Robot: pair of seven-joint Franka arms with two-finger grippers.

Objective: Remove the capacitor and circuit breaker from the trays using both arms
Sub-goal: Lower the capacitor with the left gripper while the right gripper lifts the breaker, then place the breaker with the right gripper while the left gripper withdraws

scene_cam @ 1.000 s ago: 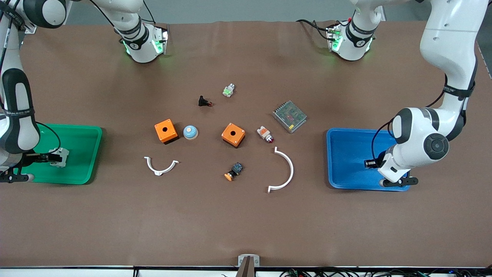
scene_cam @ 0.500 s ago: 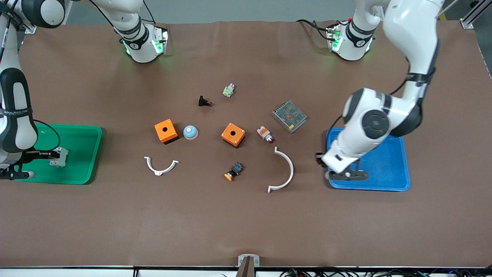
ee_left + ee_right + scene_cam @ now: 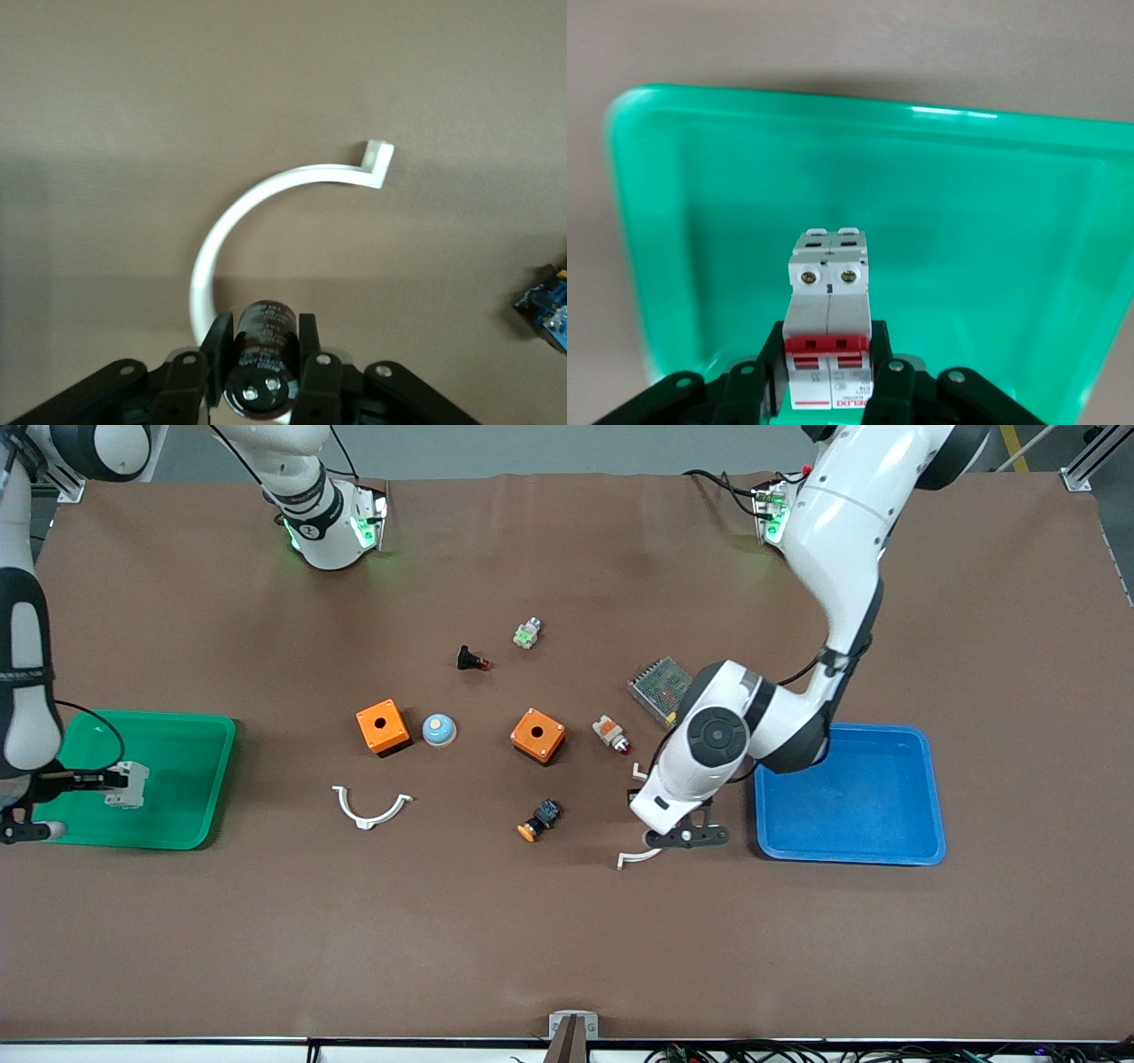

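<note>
My left gripper [image 3: 264, 335] is shut on the capacitor [image 3: 262, 363], a small black cylinder with two shiny terminals on its end. In the front view the left gripper [image 3: 635, 790] is over the large white arc [image 3: 633, 857], beside the blue tray [image 3: 850, 797]; the capacitor is hidden there. My right gripper [image 3: 828, 350] is shut on the breaker [image 3: 828, 292], a light-grey block with red levers. In the front view the right gripper [image 3: 108, 781] holds the breaker [image 3: 127, 784] over the green tray [image 3: 190, 779].
Two orange boxes [image 3: 383, 726] [image 3: 537, 735], a blue dome button [image 3: 438, 729], a black push button [image 3: 471, 660], a white-and-orange switch [image 3: 611, 734], a blue-black button with orange cap [image 3: 539, 821], a mesh power supply [image 3: 660, 682], a small white arc [image 3: 370, 808].
My left arm has swung with the capacitor from over the blue tray toward the table's middle, to over the large white arc. My right gripper with the breaker has shifted slightly over the green tray.
</note>
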